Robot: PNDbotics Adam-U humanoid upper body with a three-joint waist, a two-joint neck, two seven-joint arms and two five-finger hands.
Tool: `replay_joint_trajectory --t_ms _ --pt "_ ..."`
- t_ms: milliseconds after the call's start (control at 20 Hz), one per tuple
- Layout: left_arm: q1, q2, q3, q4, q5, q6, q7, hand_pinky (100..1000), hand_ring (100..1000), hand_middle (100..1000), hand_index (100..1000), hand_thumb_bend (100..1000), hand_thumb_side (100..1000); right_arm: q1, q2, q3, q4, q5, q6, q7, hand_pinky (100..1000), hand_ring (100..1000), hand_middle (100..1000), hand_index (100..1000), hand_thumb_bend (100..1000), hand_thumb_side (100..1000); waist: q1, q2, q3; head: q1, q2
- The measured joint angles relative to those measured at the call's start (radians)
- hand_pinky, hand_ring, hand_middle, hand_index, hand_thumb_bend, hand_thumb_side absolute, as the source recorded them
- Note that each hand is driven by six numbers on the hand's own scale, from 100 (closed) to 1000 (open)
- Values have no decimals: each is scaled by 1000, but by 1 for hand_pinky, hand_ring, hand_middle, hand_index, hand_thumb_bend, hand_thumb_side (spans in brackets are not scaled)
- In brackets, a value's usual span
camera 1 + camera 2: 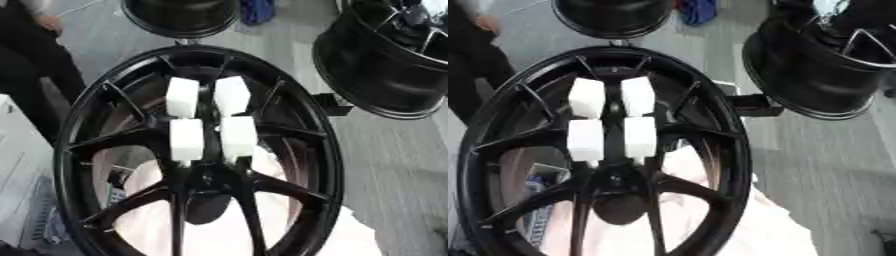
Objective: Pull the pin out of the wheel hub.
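A large black wheel point(197, 150) is seen standing before the camera, its spokes meeting at the hub point(206, 182) low in the frame. Four white blocks point(210, 117) are seen in front of the spokes above the hub, paired in two columns with a narrow dark gap between. What they are cannot be told; they may be pads of a hand, but this is not confirmed. No black-and-silver hand is recognised in either view, so finger state cannot be given. The pin itself cannot be made out; it is judged to sit at the hub, just below the blocks. Which arm is nearer cannot be told. Two other wheels point(824, 65) are noted beyond, well apart.
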State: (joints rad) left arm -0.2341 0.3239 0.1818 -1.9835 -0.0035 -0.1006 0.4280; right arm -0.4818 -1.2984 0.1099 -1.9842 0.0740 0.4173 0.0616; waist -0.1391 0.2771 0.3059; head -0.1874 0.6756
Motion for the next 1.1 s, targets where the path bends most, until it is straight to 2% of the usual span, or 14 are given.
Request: replay_joint_trajectory --t_ms 300,550,850,1100 --pt "-3 -10 0 0 17 0 18 795 598 672 798 203 317 -112 82 93 30 44 10 74 887 762 702 800 100 198 1 -5 18 -49 -1" --pt "-2 -17 -6 0 27 3 31 794 598 669 796 205 310 -192 154 163 52 74 18 121 888 767 708 802 100 198 5 -6 23 -63 0" --pt "-3 -17 -5 0 33 4 61 793 598 669 791 200 330 -244 210 223 68 129 15 187 901 778 723 809 100 206 5 -6 33 -73 0" --pt "-3 -17 12 0 61 17 110 793 597 668 790 207 339 -262 231 258 70 169 22 255 903 783 729 812 100 219 -2 -6 38 -72 1"
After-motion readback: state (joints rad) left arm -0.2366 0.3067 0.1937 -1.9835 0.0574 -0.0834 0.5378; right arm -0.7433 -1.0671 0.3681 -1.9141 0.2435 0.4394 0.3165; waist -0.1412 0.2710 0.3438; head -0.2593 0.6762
